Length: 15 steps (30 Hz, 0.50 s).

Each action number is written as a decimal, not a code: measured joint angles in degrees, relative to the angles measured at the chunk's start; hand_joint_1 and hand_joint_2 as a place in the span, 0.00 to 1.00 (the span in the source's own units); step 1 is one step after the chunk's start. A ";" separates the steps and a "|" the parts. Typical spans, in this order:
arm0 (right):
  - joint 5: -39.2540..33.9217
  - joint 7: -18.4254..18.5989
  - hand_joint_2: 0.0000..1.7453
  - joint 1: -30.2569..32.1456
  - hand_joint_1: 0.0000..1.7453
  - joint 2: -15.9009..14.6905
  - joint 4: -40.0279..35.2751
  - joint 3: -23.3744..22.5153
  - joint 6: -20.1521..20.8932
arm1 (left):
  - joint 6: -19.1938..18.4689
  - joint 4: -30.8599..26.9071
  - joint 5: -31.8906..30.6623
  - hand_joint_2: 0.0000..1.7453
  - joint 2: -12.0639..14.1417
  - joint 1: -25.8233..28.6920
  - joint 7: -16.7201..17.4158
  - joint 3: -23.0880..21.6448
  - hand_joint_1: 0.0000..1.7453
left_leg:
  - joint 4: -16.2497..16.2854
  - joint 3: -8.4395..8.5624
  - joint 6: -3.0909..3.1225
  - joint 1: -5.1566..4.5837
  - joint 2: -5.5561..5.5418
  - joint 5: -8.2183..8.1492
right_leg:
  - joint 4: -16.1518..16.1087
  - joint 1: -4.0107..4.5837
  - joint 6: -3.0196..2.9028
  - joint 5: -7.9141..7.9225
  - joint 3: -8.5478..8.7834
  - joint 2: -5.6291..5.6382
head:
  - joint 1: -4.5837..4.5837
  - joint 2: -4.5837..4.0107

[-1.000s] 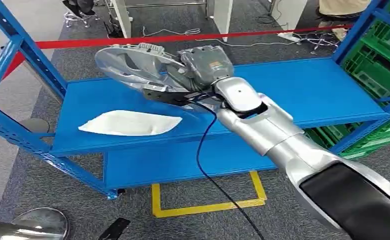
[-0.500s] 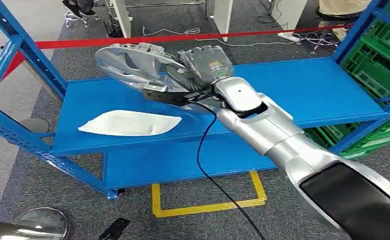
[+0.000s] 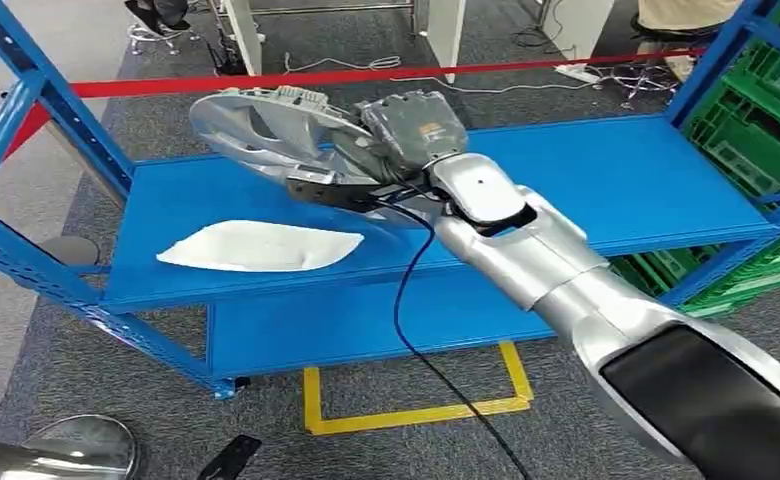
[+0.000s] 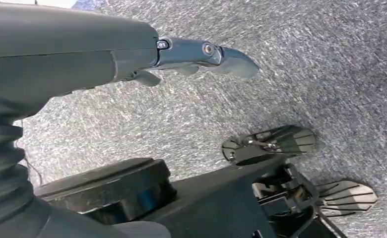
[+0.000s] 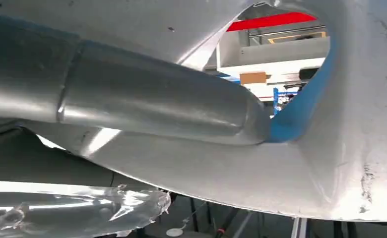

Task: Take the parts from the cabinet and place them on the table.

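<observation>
A large silver cast-metal part (image 3: 256, 125) with round openings is lifted and tilted above the blue shelf (image 3: 606, 180) of the cabinet. My right hand (image 3: 386, 150) grips it from the right side, the silver arm reaching in from the lower right. In the right wrist view my thumb (image 5: 147, 104) presses across the pale metal of the part (image 5: 261, 173), close to one opening. A flat white part (image 3: 258, 246) lies on the shelf's front left. My left hand (image 4: 201, 54) hangs over grey carpet, fingers straight and holding nothing.
Blue uprights (image 3: 36, 110) frame the cabinet at left and right. A lower blue shelf (image 3: 366, 320) sits below. Green crates (image 3: 756, 130) stand at the right. A red barrier tape (image 3: 366, 75) crosses behind. Yellow floor tape (image 3: 416, 410) and a black cable (image 3: 416, 330) lie in front.
The right hand and the silver part have stayed almost still; everything else is still.
</observation>
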 joint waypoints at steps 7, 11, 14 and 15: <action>-0.26 0.00 0.00 0.00 1.00 -0.17 0.00 -0.02 -0.04 | 0.90 0.00 0.15 1.00 0.00 -0.01 0.11 0.00 0.00 | 0.00 0.01 0.00 0.00 0.00 0.00 | 0.00 0.00 0.00 0.00 0.00 0.00 | -0.02 0.00; -0.28 0.00 0.00 0.00 1.00 -0.24 0.00 -0.02 -0.04 | 1.01 0.00 0.15 1.00 0.00 0.00 0.15 0.00 0.00 | 0.00 0.01 0.00 0.00 0.00 0.00 | 0.00 0.00 0.00 0.00 0.01 0.00 | 0.02 0.00; -0.35 0.00 0.00 0.00 1.00 -0.28 0.00 -0.02 -0.07 | 1.11 0.00 0.37 1.00 0.00 -0.01 0.94 0.00 0.00 | 0.00 0.01 0.00 0.00 0.00 0.00 | 0.00 0.00 0.00 0.00 0.01 0.00 | -0.02 0.00; -0.39 0.00 0.00 0.00 1.00 -0.31 0.00 -0.02 -0.15 | 1.11 0.00 0.44 1.00 0.00 -0.02 0.96 0.02 0.00 | 0.00 0.01 0.00 0.00 0.00 0.00 | 0.00 0.00 0.00 0.00 0.01 0.00 | 0.02 0.00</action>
